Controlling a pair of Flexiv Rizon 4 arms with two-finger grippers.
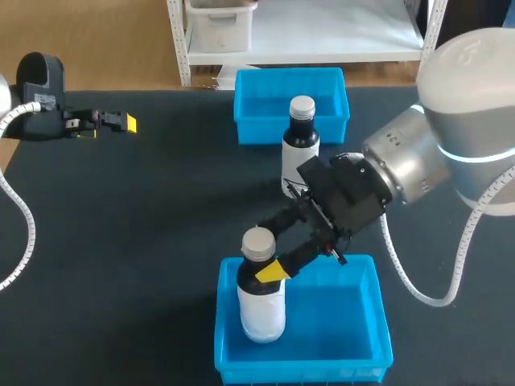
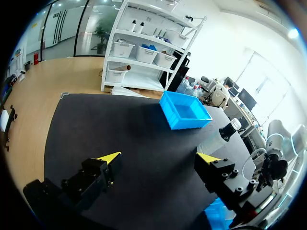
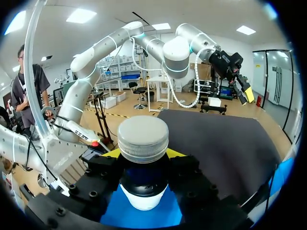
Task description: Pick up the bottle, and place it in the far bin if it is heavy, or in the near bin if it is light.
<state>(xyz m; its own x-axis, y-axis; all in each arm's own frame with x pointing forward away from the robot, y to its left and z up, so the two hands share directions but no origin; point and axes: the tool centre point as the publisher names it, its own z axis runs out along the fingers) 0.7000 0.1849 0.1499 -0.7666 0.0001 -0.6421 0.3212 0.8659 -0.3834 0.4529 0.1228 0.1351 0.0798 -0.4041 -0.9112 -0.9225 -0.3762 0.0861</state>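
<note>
White bottle [image 1: 261,301] with a grey cap is sitting upright in the near bin [image 1: 346,318], right gripper [image 1: 264,269] opening around its neck. Dark bottle [image 1: 300,145] stands just near of the far bin [image 1: 261,100]. Left gripper [image 1: 105,127] far left, fingers wide apart

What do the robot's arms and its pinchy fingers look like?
Both the right arm and left arm have fat, round silver-white joints; the right shows a glowing light-blue ring. A ribbed white cable trails from it. The right gripper and left gripper are black and blocky with bright yellow fingertips.
</note>
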